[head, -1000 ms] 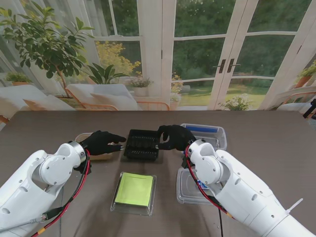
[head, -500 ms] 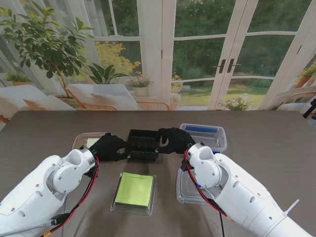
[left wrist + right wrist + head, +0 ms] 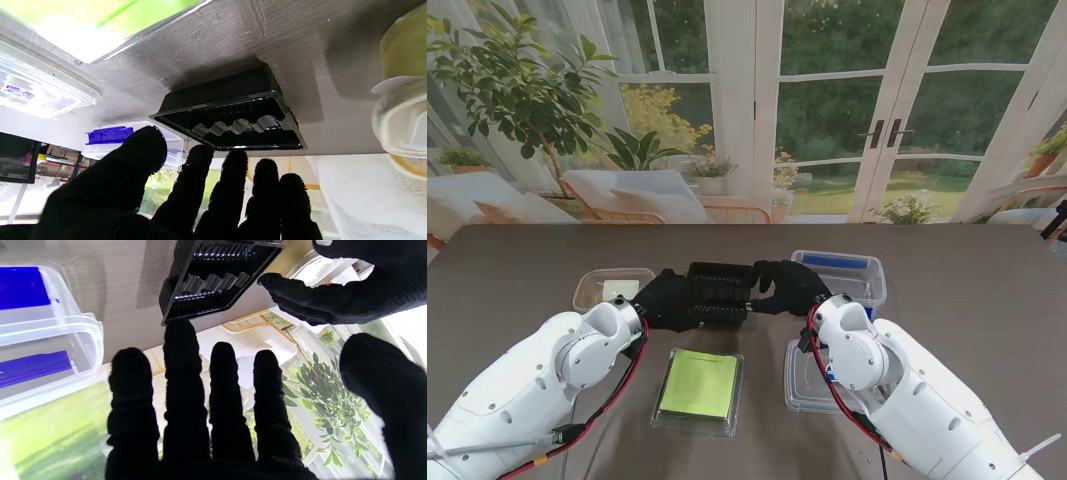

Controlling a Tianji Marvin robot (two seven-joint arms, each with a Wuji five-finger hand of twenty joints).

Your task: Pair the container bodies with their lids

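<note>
Mid-table, upright, open side up: black tray (image 3: 717, 293). Flanked by left hand (image 3: 667, 298) on its left edge and right hand (image 3: 785, 285) on its right edge.

Left fingers (image 3: 235, 166): straight, slightly apart, tips at the tray rim; thumb held wide. Nothing pinched. Contact with the rim likely, not certain from the wrist view.

Right fingers (image 3: 181, 340): straight, side by side, longest tip against a tray corner; thumb (image 3: 377, 373) well clear. No wrap around the wall, no pinch either.

Nearby: green box (image 3: 698, 388) nearer to me, clear lid (image 3: 805, 388) to its right, blue-latch box (image 3: 852, 270) just beside the right hand, small tub (image 3: 607, 288) just beside the left hand.

Judged risks:
- Squeezing from both sides with flat fingertips only: thin ribbed wall likely to buckle, then pop out upward or tilt.
- Uneven push from one side: skid across the smooth table, toward the tub or the blue-latch box.
- Corner contact on the right instead of mid-edge: rotation of the tray rather than a clean lift.
- Closing on the lip alone: slip off glossy plastic, drop back to the table.
- Wide right thumb and crowded wrists: knock against the blue-latch box or the clear lid.
- Matching lid for the tray not identifiable here; wrong pairing possible.
</note>
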